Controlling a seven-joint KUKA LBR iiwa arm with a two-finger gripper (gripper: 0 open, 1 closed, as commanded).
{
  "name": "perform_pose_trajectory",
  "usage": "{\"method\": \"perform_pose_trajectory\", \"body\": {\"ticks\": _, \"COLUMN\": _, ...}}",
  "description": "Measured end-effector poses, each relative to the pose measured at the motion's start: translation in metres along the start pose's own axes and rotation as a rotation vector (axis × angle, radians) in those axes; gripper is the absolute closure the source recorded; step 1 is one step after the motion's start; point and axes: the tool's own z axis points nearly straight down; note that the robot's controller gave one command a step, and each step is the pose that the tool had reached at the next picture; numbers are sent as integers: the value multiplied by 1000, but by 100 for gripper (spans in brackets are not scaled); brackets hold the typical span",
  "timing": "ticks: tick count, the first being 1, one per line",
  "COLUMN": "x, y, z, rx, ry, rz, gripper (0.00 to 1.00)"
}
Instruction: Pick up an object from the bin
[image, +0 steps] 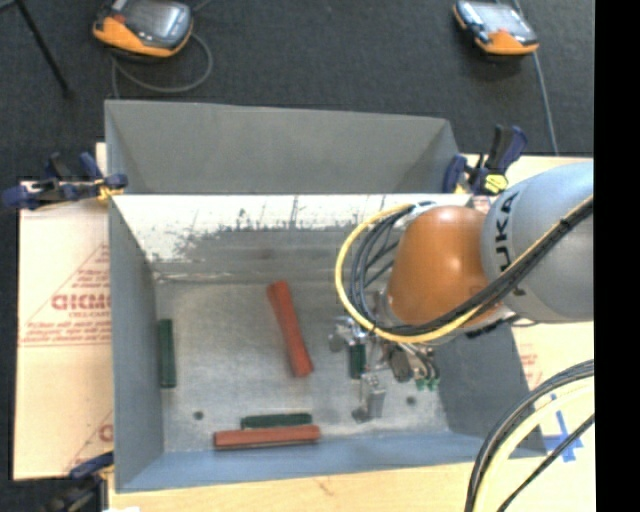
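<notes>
While the tool (367, 392) hangs low over the right part of the bin (130, 300), four bars lie to its left.

Whether it is open or closed I cannot tell, since the orange wrist cover (440, 265) and cables (350, 260) hide much of it. A short dark green piece (355, 360) sits right against its upper left side, and I cannot tell if it is gripped or merely beside the tool. Nearest on the left is an orange-red bar (288, 328), slanted on the bin floor and apart from the tool. Farther down and left, a dark green bar (275, 421) lies just beside a red bar (266, 436) along the near wall. Far left, a second dark green bar (166, 352) lies by the left wall.
</notes>
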Motion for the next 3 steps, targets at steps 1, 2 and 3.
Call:
{"method": "perform_pose_trajectory", "body": {"ticks": 1, "x": -21, "y": -80, "z": 41, "rx": 3, "ry": -11, "rz": -421, "gripper": 0}}
{"method": "perform_pose_trajectory", "body": {"ticks": 2, "x": -48, "y": -33, "z": 46, "rx": 1, "ry": -11, "rz": -747, "gripper": 0}}
{"method": "perform_pose_trajectory", "body": {"ticks": 3, "x": -48, "y": -34, "z": 45, "rx": 0, "ry": -11, "rz": -741, "gripper": 100}}
